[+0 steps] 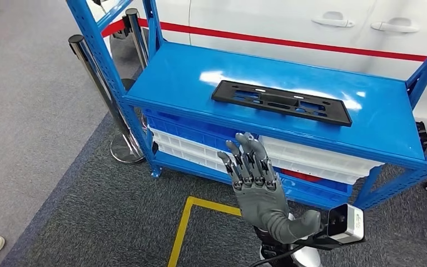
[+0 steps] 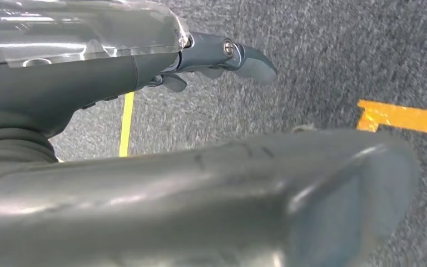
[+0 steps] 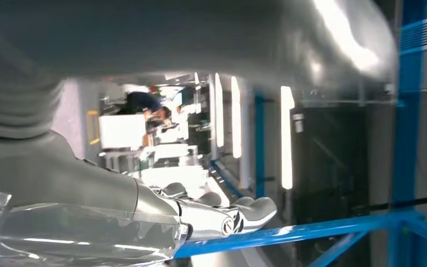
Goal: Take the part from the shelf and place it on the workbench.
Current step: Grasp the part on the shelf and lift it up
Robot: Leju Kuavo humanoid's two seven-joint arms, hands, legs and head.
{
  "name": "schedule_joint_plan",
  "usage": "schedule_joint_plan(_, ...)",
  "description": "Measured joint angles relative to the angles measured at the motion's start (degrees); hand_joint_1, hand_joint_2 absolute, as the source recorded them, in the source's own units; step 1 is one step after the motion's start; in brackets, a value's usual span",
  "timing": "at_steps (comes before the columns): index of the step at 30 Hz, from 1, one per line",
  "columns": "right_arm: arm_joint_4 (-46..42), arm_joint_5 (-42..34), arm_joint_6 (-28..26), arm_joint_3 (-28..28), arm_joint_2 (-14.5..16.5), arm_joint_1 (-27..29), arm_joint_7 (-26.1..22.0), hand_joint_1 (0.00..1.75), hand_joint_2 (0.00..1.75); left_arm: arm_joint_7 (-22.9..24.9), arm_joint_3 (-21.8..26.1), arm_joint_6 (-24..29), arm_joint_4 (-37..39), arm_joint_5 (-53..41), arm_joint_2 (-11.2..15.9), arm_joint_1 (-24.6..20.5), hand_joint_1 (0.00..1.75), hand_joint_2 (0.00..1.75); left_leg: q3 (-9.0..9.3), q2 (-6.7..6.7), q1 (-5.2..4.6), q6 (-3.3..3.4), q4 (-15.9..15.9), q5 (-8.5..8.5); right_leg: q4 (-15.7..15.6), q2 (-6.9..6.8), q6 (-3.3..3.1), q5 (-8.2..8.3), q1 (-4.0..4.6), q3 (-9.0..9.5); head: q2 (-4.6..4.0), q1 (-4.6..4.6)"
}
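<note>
Right hand (image 1: 254,181) raised in front of the shelf (image 1: 183,75), fingers (image 1: 244,153) straight and spread, holding nothing, tips level with the white bins (image 1: 311,158) under the top deck; left hand (image 2: 217,55) hangs over grey carpet (image 2: 322,50) near a yellow floor line (image 2: 403,118), fingers lightly curled, nothing in it. Part (image 1: 281,102), a flat black frame, lies on the blue top deck, apart from both hands; white car (image 1: 289,22) behind a red barrier belt.
</note>
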Motion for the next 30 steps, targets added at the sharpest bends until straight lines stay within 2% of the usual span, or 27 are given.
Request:
schedule_joint_plan(2, -0.2, -0.1, -0.1, 0.3, -0.1, 0.1, 0.0, 0.0, 1.75, 0.0, 0.0, -0.1, 0.0, 0.0, 0.0, 0.1, 0.0, 0.0, -3.17, 0.03, 0.61, -0.73, 6.9, -3.24, 0.0, -0.06, -0.06, -0.01, -0.06, 0.02, 0.0, -0.12)
schedule_joint_plan(3, -0.2, -0.1, -0.1, 0.5, -0.2, 0.2, 0.0, 0.0, 1.75, 0.0, 0.0, -0.2, 0.0, 0.0, 0.0, 0.1, 0.0, 0.0, -4.32, 0.04, 0.96, -1.07, 9.3, -3.85, 0.0, -0.08, -0.04, -0.03, -0.1, 0.02, 0.0, -0.12)
schedule_joint_plan(4, -0.2, -0.1, -0.1, 0.6, -0.3, 0.4, 0.0, 0.0, 1.75, 0.0, 0.1, -0.2, 0.0, 0.0, 0.0, 0.2, 0.0, 0.0, -4.6, 0.05, 1.28, -1.37, 9.7, -3.37, 0.0, -0.07, 0.03, -0.08, -0.19, 0.03, 0.0, -0.11)
schedule_joint_plan(5, -0.2, -0.1, -0.2, 0.7, -0.4, 0.5, 0.0, 0.0, 1.75, 0.0, 0.1, -0.2, 0.0, 0.0, 0.0, 0.2, 0.0, 0.0, -4.02, 0.07, 1.58, -1.65, 8.4, -2.01, 0.1, -0.05, 0.16, -0.16, -0.32, 0.04, 0.0, -0.12)
schedule_joint_plan(7, -0.3, -0.2, -0.2, 0.9, -0.5, 0.7, 0.0, 0.0, 1.75, 0.0, 0.2, -0.2, 0.0, 0.1, 0.0, 0.2, 0.0, 0.0, -0.73, 0.14, 2.06, -2.1, 1.4, 1.82, 0.6, 0.05, 0.68, -0.48, -0.63, 0.05, 0.01, -0.11)
schedule_joint_plan(9, -0.4, -0.2, -0.4, 1.1, -0.6, 0.8, 0.0, 0.0, 1.75, 0.0, 0.3, -0.2, 0.1, 0.1, -0.1, 0.1, 0.0, 0.0, 1.59, 0.12, 1.99, -1.71, -3.7, 3.27, 1.2, 0.12, 1.52, -0.75, -0.59, -0.23, 0.01, -0.11)
schedule_joint_plan(12, -0.7, -0.2, -0.4, 1.3, -0.7, 0.9, 0.1, 0.0, 1.75, 0.1, 0.4, -0.2, 0.1, 0.2, -0.1, 0.2, 0.0, 0.0, 1.66, -0.01, 1.67, -0.25, -4.3, 3.03, 1.2, 0.13, 2.65, -0.65, -0.52, -0.43, 0.01, -0.05)
schedule_joint_plan(14, -0.9, -0.2, -0.4, 1.3, -0.8, 0.9, 0.1, 0.0, 1.75, 0.1, 0.5, -0.2, 0.1, 0.1, -0.1, 0.2, 0.0, 0.0, 1.75, 0.0, 1.69, 0.64, -4.6, 3.35, 2.7, 0.15, 3.14, -1.87, -0.72, -0.99, 0.01, -0.03)
schedule_joint_plan(15, -1.0, -0.2, -0.4, 1.3, -0.9, 0.9, 0.1, 0.0, 1.75, 0.1, 0.5, -0.3, 0.1, 0.1, -0.2, 0.1, 0.0, 0.0, 1.79, 0.02, 1.68, 1.03, -4.7, 3.47, 5.1, 0.16, 3.29, -3.36, -0.79, -2.06, 0.01, -0.01)
schedule_joint_plan(17, -1.1, -0.2, -0.3, 1.3, -1.1, 1.0, 0.1, 0.0, 1.75, 0.2, 0.5, -0.3, 0.1, 0.0, -0.2, 0.1, 0.0, 0.0, 1.73, 0.06, 1.45, 1.47, -4.8, 3.49, 12.7, 0.17, 3.39, -7.03, -0.78, -5.68, 0.0, 0.01)
schedule_joint_plan(18, -1.1, -0.2, -0.3, 1.3, -1.2, 1.1, 0.1, 0.0, 1.75, 0.2, 0.5, -0.3, 0.1, 0.0, -0.2, 0.1, 0.0, 0.0, 1.73, 0.07, 1.29, 1.56, -4.8, 3.48, 16.0, 0.18, 3.39, -8.06, -0.75, -7.3, 0.0, 0.01)
schedule_joint_plan(19, -1.1, -0.2, -0.3, 1.3, -1.3, 1.2, 0.1, 0.0, 1.75, 0.3, 0.5, -0.3, 0.1, 0.0, -0.2, 0.1, 0.0, 0.0, 1.75, 0.06, 1.12, 1.63, -4.8, 3.46, 17.6, 0.18, 3.29, -8.05, -0.71, -8.15, 0.0, 0.01)
schedule_joint_plan(20, -1.1, -0.2, -0.2, 1.3, -1.3, 1.3, 0.1, 0.0, 1.75, 0.3, 0.5, -0.3, 0.1, 0.0, -0.2, 0.2, 0.0, 0.0, 1.82, 0.02, 0.97, 1.66, -4.8, 3.44, 16.9, 0.18, 3.07, -6.98, -0.64, -7.93, 0.01, 0.01)
schedule_joint_plan(21, -1.1, -0.2, -0.2, 1.3, -1.4, 1.3, 0.1, 0.0, 1.75, 0.3, 0.5, -0.3, 0.1, 0.0, -0.2, 0.1, 0.0, 0.0, 1.92, -0.04, 0.82, 1.69, -4.8, 3.42, 14.2, 0.19, 2.72, -5.09, -0.5, -6.65, 0.01, 0.01)
schedule_joint_plan(22, -1.1, -0.2, -0.2, 1.3, -1.4, 1.3, 0.1, 0.0, 1.75, 0.3, 0.5, -0.3, 0.1, 0.0, -0.3, 0.1, 0.0, 0.0, 2.02, -0.09, 0.72, 1.68, -4.8, 3.38, 10.2, 0.2, 2.21, -3.02, -0.25, -4.73, 0.01, 0.02)
schedule_joint_plan(24, -1.1, -0.2, -0.2, 1.3, -1.4, 1.3, 0.1, 0.0, 1.75, 0.3, 0.5, -0.3, 0.1, 0.0, -0.4, 0.1, 0.0, 0.0, 2.02, -0.15, 0.43, 1.45, -4.7, 3.24, 3.4, 0.15, 1.3, -0.74, 0.26, -1.6, 0.01, -0.01)
schedule_joint_plan(26, -1.2, -0.2, -0.1, 1.4, -1.4, 1.3, 0.1, 0.0, 1.75, 0.4, 0.5, -0.3, 0.1, -0.1, -0.5, 0.0, 0.0, 0.0, 1.9, -0.1, 0.35, 0.92, -4.8, 3.16, 1.5, 0.19, 0.98, -0.67, 0.58, -0.9, 0.01, -0.02)
schedule_joint_plan(28, -1.2, -0.2, -0.1, 1.5, -1.4, 1.5, 0.1, 0.0, 1.75, 0.9, 0.5, -0.3, 0.1, -0.5, -0.5, 0.0, 0.0, 0.0, 2.03, -0.03, 0.38, 0.3, -4.7, 2.91, 0.9, 0.27, 0.75, -0.46, 0.33, -0.65, 0.01, -0.02)
schedule_joint_plan(30, -1.4, -0.2, 0.1, 1.7, -1.5, 1.6, 0.1, 0.0, 1.75, 1.7, 0.5, -0.2, 0.1, -1.0, -0.4, -0.1, 0.0, 0.0, 1.06, 0.03, 0.45, -0.39, -2.2, 1.21, 0.3, 0.19, 0.38, -0.32, -0.09, -0.09, 0.01, -0.14)
